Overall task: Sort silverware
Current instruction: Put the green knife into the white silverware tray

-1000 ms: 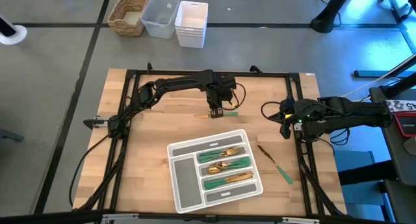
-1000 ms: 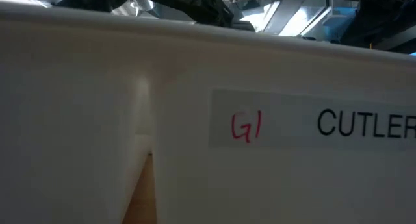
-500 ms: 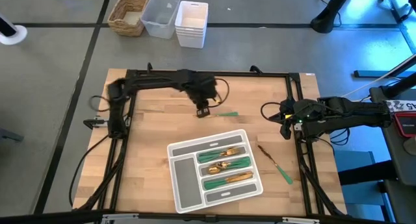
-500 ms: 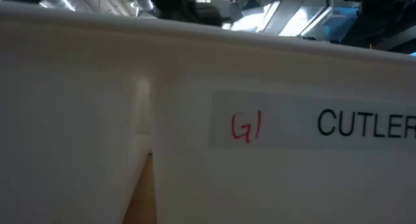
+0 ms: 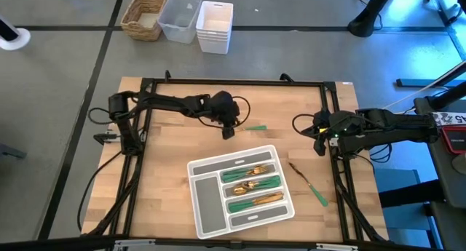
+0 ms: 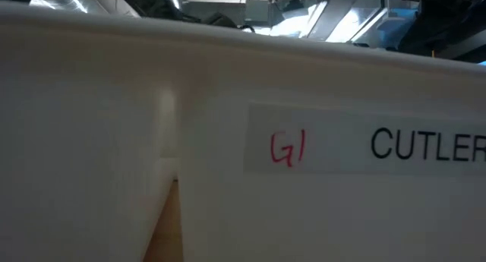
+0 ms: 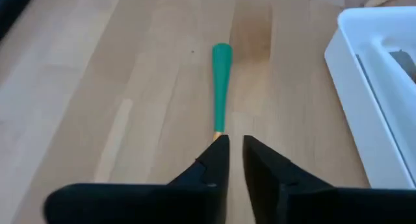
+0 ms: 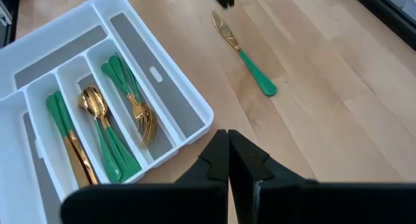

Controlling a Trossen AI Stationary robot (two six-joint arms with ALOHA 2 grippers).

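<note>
The grey tray (image 5: 207,207) at lower centre holds forks (image 8: 136,107), spoons (image 8: 97,120) and knives (image 8: 65,136) in three slots. The left gripper (image 7: 235,160), fingers slightly apart, sits over a green-handled piece (image 7: 220,81) on the table. The right gripper (image 8: 228,160) is closed, with a knife (image 8: 244,52) lying right of the tray.

Green-handled utensil's (image 7: 221,86) head behind left tool (image 7: 235,152)

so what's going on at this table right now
A two-armed robot is sorting gold, green-handled silverware into a grey tray. Forks, spoons and knives already lie in separate compartments. The left claw sits low over the table at the metal end of a loose piece behind the tray, fingers slightly apart, not gripping it. Another knife lies on the wood right of the tray. The right claw waits shut at the table's right edge.
</note>
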